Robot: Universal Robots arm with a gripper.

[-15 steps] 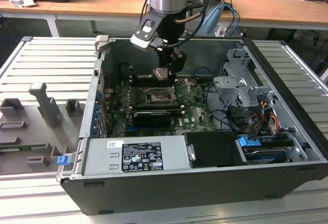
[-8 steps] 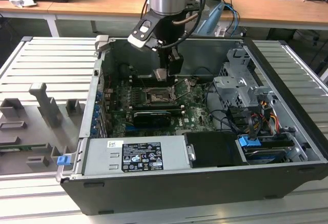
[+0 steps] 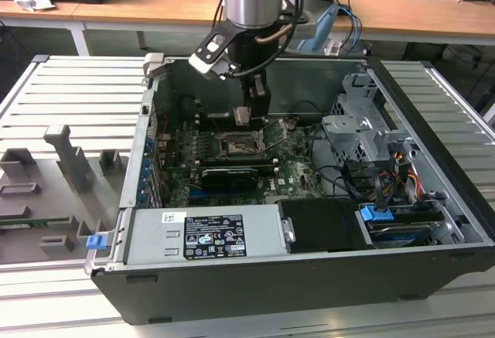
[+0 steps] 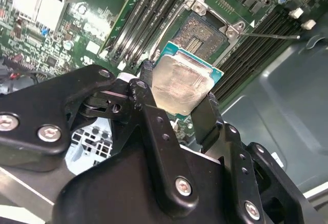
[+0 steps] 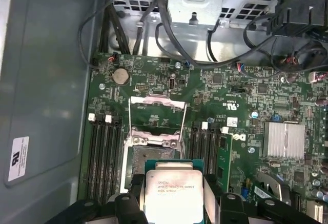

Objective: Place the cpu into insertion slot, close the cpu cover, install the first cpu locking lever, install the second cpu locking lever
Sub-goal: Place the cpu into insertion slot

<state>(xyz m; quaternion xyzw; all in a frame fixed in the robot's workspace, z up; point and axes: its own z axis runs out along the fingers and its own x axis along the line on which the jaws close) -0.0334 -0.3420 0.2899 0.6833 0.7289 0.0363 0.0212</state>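
My gripper [image 3: 242, 115] reaches down into the open computer case and is shut on the cpu [image 4: 182, 85], a pale silver chip on a green backing, pinched by its two side edges between the black fingers [image 4: 145, 88]. The chip hangs just above the board, close beside the insertion slot [image 4: 202, 33] and not touching it. In the first wrist view the cpu [image 5: 174, 193] overlaps the near edge of the dark insertion slot [image 5: 139, 160]. The cpu cover [image 5: 156, 103] is swung open, away from the slot, with thin wire levers running along its two sides.
Memory slots [image 5: 105, 152] flank the socket on both sides. A long black card [image 3: 230, 175] lies in front of it, with the silver power supply [image 3: 205, 233] nearer still. A drive cage [image 3: 360, 125] and cables [image 3: 371, 187] fill the exterior view's right. Grey fixtures [image 3: 69, 160] stand outside the case.
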